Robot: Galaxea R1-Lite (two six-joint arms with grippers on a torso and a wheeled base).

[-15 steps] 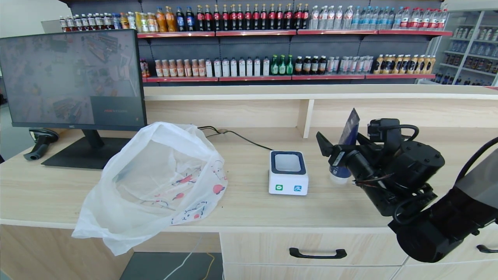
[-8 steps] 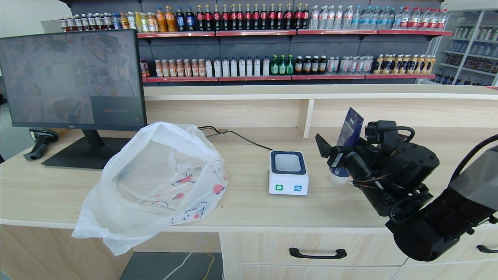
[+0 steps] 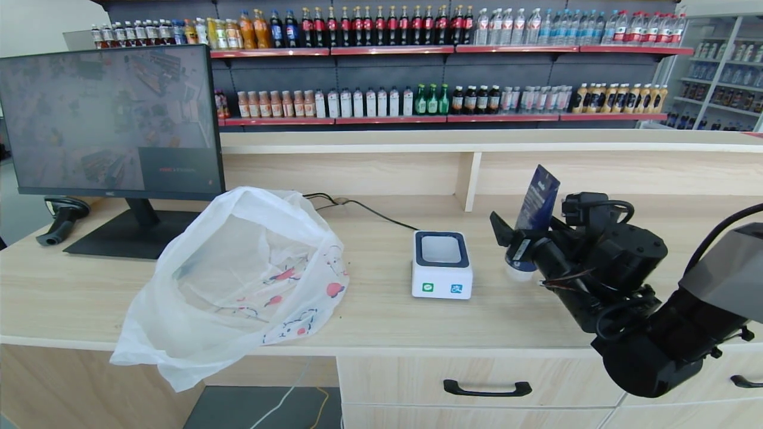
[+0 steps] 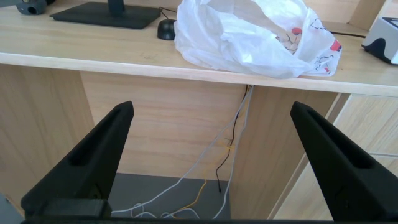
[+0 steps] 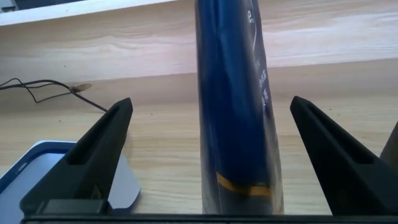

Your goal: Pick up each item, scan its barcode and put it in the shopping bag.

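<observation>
The right gripper [image 3: 529, 229] is sitting open at centre right of the head view. Its dark fingers [image 5: 106, 146] are straddling the blue tube [image 3: 536, 202] without touching it (clear gaps are showing on both sides in the right wrist view). The tube is standing upright on its pale cap on the wooden counter [image 3: 369, 322], flat crimped end up. Its skin is glossy, with a thin gold band low on the body.

Just left of the tube, a white box-shaped scanner [image 3: 442, 265] with a dark-rimmed glass window is lying between tube and shopping bag [image 3: 238, 274]. The bag, thin translucent white plastic with red printed figures, is slumping open at centre left. A black cable [image 3: 357, 205] is trailing behind it. A monitor [image 3: 110, 119] is occupying the upper left.

The left gripper [image 4: 211, 112] is hanging open and empty before the counter's wooden front panel.
</observation>
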